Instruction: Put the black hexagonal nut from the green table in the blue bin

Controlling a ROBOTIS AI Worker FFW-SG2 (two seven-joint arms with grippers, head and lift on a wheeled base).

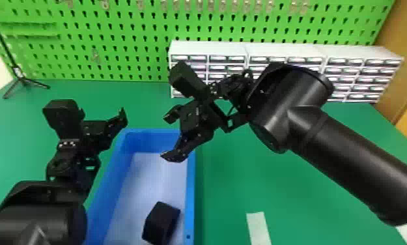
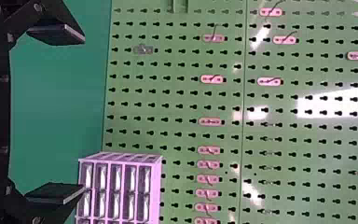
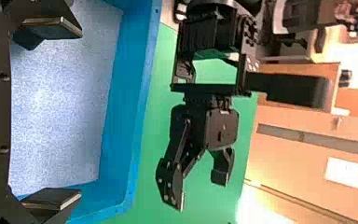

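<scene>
A black hexagonal nut (image 1: 161,223) lies on the pale floor of the blue bin (image 1: 190,195), near its right wall. Over the bin's far part, my right gripper (image 1: 171,138) hangs open with nothing between its fingers. In the right wrist view, that gripper (image 3: 80,114) stands open above the bin (image 3: 126,102); my left gripper is in plain sight over the green table. At the bin's left side is my left gripper (image 1: 96,135), above the table. Its fingers stand wide apart in the left wrist view, where the gripper (image 2: 83,114) holds nothing.
The green table (image 1: 231,182) extends on both sides of the bin, with a white tape strip (image 1: 259,228) near the front. White drawer cabinets (image 1: 209,49) and a green pegboard (image 1: 114,65) stand behind. A small tripod (image 1: 23,79) is at the back left.
</scene>
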